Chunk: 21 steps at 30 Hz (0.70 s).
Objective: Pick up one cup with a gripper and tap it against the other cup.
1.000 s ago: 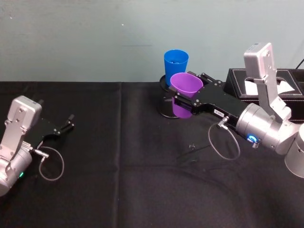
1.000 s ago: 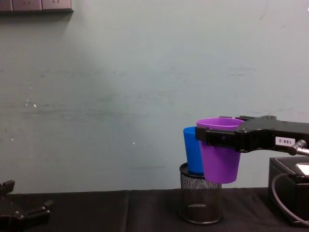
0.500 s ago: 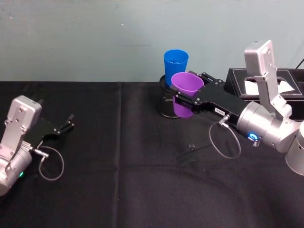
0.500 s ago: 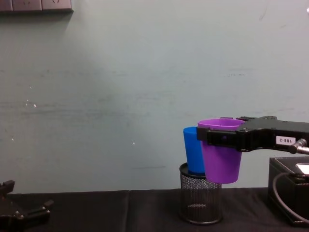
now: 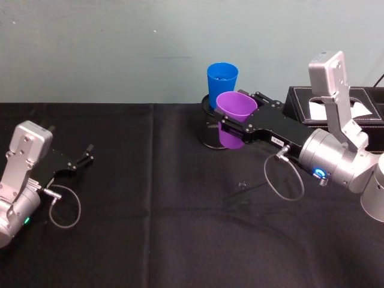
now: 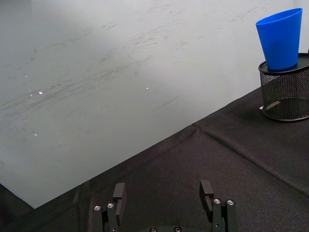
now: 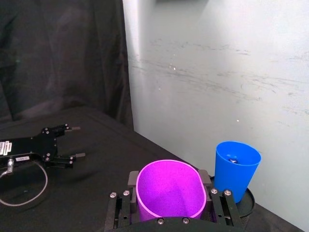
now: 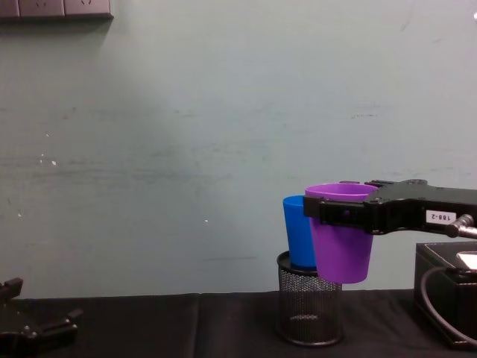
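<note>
A black cloth table (image 5: pixel 180 240) runs back to a pale green wall (image 8: pixel 186 149), which rises close behind the work. The right gripper (image 7: pixel 168 191) reaches in from the right with its jaws clamped on either side of the purple cup (image 5: pixel 235 107), which it holds upright, mouth up, clear of the cloth. Just past its fingertips the blue cup (image 5: pixel 221 81) stands on an upturned black mesh pen holder (image 8: pixel 309 313). Whether the two cups touch cannot be told. Behind the gripper's wrist sits a black box (image 5: pixel 360 120). To its left the cloth lies bare and wide, out to the left gripper (image 6: pixel 162 193), parked low over the table with its jaws apart. The chest view, side on, shows the purple cup's base hanging about level with the holder's top, with free air below it. The right wrist view looks down into both cups, and a small speck lies in the blue one, too small to name.
</note>
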Tool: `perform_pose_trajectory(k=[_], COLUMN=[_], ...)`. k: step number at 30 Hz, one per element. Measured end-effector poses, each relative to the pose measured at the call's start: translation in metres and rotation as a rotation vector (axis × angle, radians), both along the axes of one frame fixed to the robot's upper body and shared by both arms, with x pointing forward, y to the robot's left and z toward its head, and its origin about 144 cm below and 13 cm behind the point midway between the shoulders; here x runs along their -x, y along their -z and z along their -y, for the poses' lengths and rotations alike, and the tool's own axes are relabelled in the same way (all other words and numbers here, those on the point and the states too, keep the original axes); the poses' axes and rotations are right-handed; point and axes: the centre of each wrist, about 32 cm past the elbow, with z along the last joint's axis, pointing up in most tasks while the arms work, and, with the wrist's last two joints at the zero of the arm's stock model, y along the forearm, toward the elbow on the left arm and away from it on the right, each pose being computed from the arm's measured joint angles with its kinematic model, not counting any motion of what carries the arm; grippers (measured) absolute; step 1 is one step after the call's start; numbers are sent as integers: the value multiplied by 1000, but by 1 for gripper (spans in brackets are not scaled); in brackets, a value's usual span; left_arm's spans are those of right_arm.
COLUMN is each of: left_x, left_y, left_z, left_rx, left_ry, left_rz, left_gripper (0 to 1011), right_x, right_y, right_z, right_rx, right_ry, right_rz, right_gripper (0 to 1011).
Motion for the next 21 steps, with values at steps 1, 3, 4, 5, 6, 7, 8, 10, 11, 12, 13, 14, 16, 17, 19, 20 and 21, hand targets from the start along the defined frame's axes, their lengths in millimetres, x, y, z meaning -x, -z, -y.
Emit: perform_pose_trajectory(k=[1, 3, 4, 5, 6, 7, 8, 10, 11, 12, 13, 14, 16, 17, 19, 20, 21], left_x=[0, 0, 0, 0, 0, 0, 0, 0, 0, 0, 0, 0, 0, 0, 0, 0, 0], left_y=[0, 0, 0, 0, 0, 0, 0, 0, 0, 0, 0, 0, 0, 0, 0, 0, 0], left_z=[0, 0, 0, 0, 0, 0, 0, 0, 0, 0, 0, 0, 0, 0, 0, 0, 0], left_rx=[0, 0, 0, 0, 0, 0, 0, 0, 0, 0, 0, 0, 0, 0, 0, 0, 0], left_ry=[0, 0, 0, 0, 0, 0, 0, 0, 0, 0, 0, 0, 0, 0, 0, 0, 0], left_rz=[0, 0, 0, 0, 0, 0, 0, 0, 0, 0, 0, 0, 0, 0, 0, 0, 0], left_gripper=[1000, 1000, 1000, 1000, 1000, 1000, 1000, 1000, 1000, 1000, 1000, 1000, 1000, 1000, 1000, 1000, 1000], right_x=[0, 0, 0, 0, 0, 0, 0, 0, 0, 0, 0, 0, 0, 0, 0, 0, 0], right_y=[0, 0, 0, 0, 0, 0, 0, 0, 0, 0, 0, 0, 0, 0, 0, 0, 0], right_z=[0, 0, 0, 0, 0, 0, 0, 0, 0, 0, 0, 0, 0, 0, 0, 0, 0], right_rx=[0, 0, 0, 0, 0, 0, 0, 0, 0, 0, 0, 0, 0, 0, 0, 0, 0], right_ry=[0, 0, 0, 0, 0, 0, 0, 0, 0, 0, 0, 0, 0, 0, 0, 0, 0], right_rz=[0, 0, 0, 0, 0, 0, 1, 1, 1, 1, 1, 1, 1, 1, 1, 1, 1], right_gripper=[739, 739, 739, 739, 739, 739, 739, 739, 739, 739, 739, 739, 739, 739, 739, 739, 741])
